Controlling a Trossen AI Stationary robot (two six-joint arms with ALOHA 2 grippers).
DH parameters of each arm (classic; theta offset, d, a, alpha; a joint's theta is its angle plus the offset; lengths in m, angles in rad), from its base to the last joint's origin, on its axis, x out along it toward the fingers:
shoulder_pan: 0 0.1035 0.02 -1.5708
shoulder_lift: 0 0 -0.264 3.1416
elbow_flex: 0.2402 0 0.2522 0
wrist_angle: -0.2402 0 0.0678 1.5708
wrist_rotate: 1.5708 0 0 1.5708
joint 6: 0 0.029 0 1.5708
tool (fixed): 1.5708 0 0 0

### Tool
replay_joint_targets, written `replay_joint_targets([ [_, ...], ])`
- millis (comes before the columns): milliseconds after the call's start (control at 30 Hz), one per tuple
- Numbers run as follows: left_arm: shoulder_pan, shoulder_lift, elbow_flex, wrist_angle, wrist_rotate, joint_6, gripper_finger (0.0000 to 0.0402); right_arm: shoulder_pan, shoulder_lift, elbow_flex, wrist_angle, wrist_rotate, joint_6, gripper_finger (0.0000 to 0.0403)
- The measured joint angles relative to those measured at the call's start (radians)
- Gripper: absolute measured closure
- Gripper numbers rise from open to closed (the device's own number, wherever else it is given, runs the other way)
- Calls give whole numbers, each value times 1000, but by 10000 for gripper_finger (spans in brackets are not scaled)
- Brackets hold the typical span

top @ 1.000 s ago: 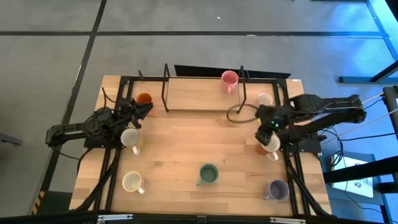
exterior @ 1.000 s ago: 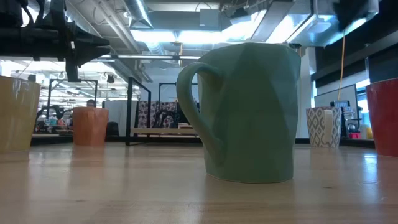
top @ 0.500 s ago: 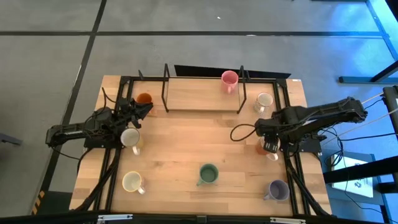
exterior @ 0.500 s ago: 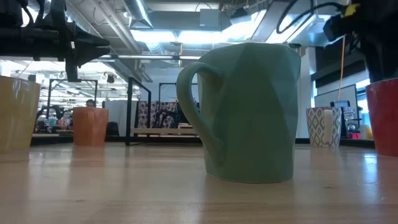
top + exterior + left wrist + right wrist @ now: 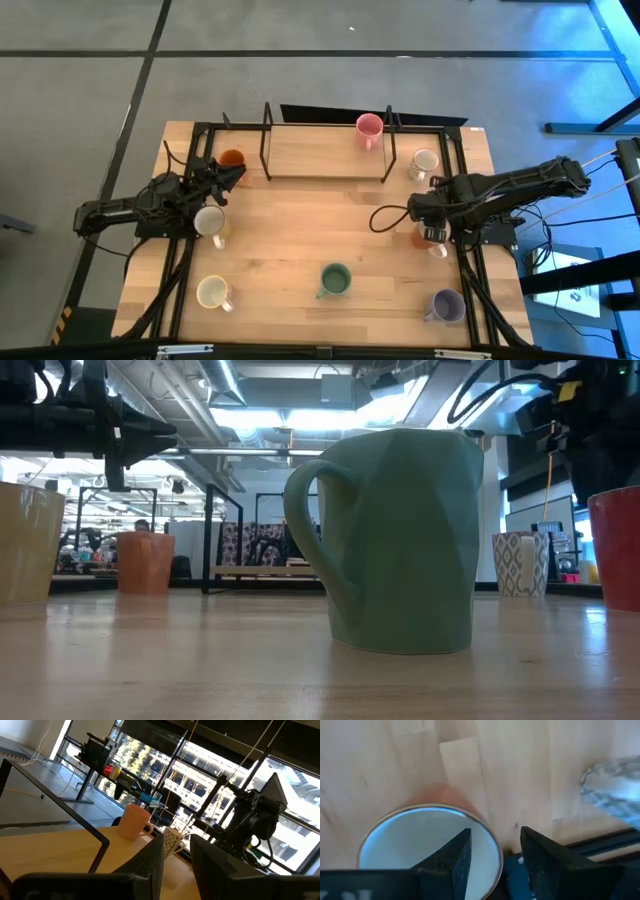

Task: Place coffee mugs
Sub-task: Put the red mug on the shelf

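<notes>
A red mug with a white inside [image 5: 433,239] stands on its base near the table's right edge, also in the low view [image 5: 618,550]. My right gripper [image 5: 429,220] hangs over it, pointing down and open. In the right wrist view [image 5: 495,834] one finger is above the mug's hollow [image 5: 425,850] and the other outside its rim. My left gripper [image 5: 233,173] waits open beside the orange mug [image 5: 232,158]. Standing apart on the table are the pink [image 5: 368,127], patterned white [image 5: 425,161], white [image 5: 209,220], cream [image 5: 212,292], green [image 5: 335,280] and lavender [image 5: 446,305] mugs.
A black wire rack [image 5: 268,140] stands at the table's far side, with the pink mug on its board. A loose cable loop [image 5: 385,213] hangs left of my right gripper. Bare wood lies in the table's middle [image 5: 310,220]. The right arm's base frame [image 5: 490,235] borders the red mug.
My right gripper has come lower and tipped down, ending above the red mug. In the low view it has come down into the picture's upper right. Its cable loop has shifted with it. The mugs have stayed in place.
</notes>
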Motion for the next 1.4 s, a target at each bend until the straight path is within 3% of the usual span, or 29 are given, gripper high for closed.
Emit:
replay_joint_targets([
  [500, 0, 0, 0, 0, 5, 0, 313, 0, 0, -158, 114, -70, -25, 252],
  [833, 0, 0, 0, 0, 6, 0, 313, 0, -4, -154, 119, -115, -81, 390],
  [1100, 0, 0, 0, 0, 7, 0, 313, -9, 2, -114, 129, -129, -37, 395],
  [1400, 0, 0, 0, 1, 7, 0, 313, -128, 7, 45, 216, -76, 30, 397],
])
